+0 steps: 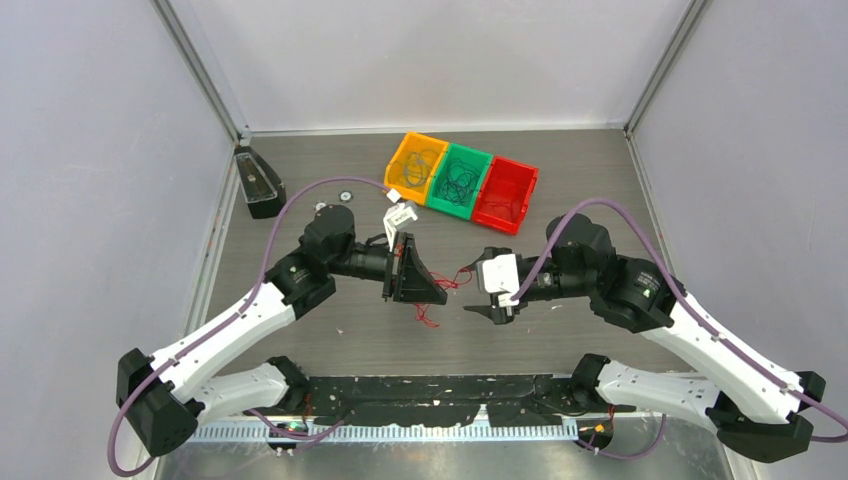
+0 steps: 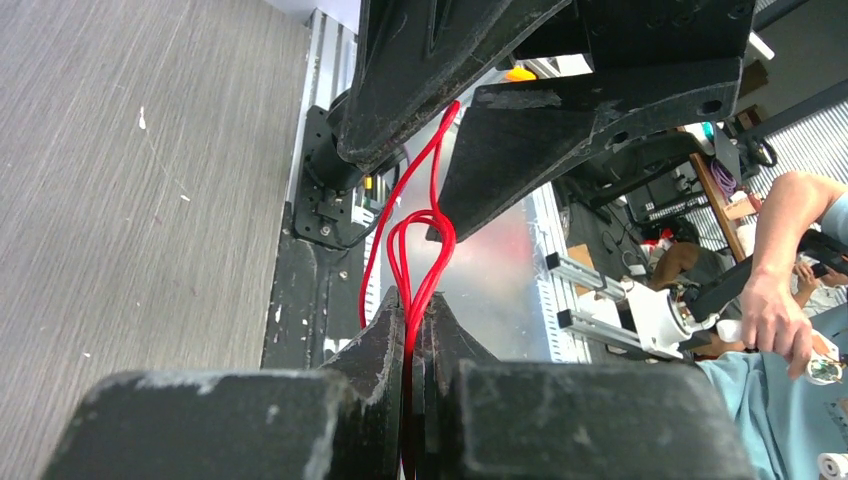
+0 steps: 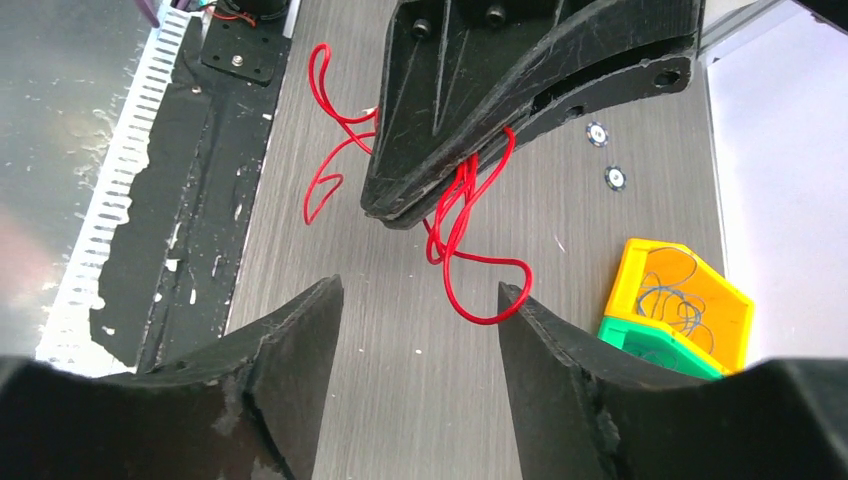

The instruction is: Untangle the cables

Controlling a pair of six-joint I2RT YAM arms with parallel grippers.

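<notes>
Left gripper (image 3: pixel 400 205) pinched tight on the thin curly red wire (image 2: pixel 411 310), right gripper (image 3: pixel 420 295) gaping wide just beside it — grab the wrong loop and the tangle could tighten

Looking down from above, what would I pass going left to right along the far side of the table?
A black box → orange bin → green bin → red bin.
</notes>
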